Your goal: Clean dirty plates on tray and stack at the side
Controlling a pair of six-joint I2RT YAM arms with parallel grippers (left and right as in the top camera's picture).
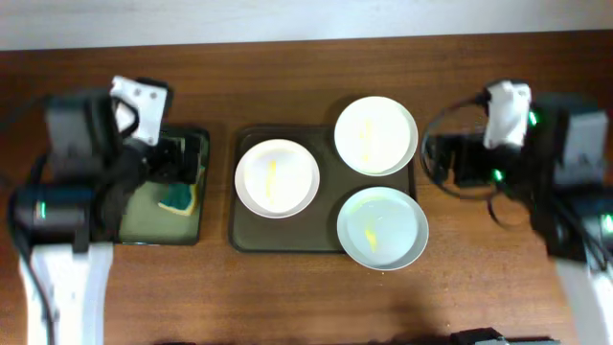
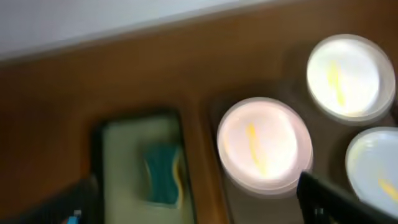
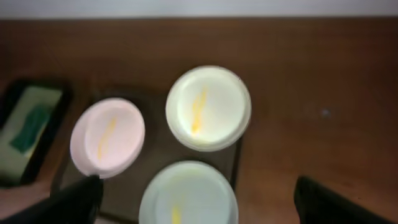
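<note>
a dark brown wooden table [image 1: 287, 297] fills nearly the whole overhead view, its grain running across, with a pale strip of wall [image 1: 287, 19] along the far edge.

at the left, a small tray [image 1: 144, 228] with a black rim and a greenish inside lies on the wood, holding a teal and yellow sponge [image 1: 178, 198]. the left gripper [image 2: 198, 180] hangs over this small tray, fingers spread wide and holding nothing.

just beside it, a strip of bare wood between them, the large tray [image 1: 326, 216] sits at the middle of the table, dark olive-brown with rounded corners. the left plate [image 1: 277, 178] lies wholly inside it. the far right plate [image 1: 375, 135] juts past the tray's far rim, and the near right plate [image 1: 382, 227] overhangs its right and near edges. each white plate has a yellow smear inside. whether the plates touch one another i cannot tell.

at the right, the right gripper [image 3: 198, 182] hovers above the wood near the large tray, jaws parted and empty.
</note>
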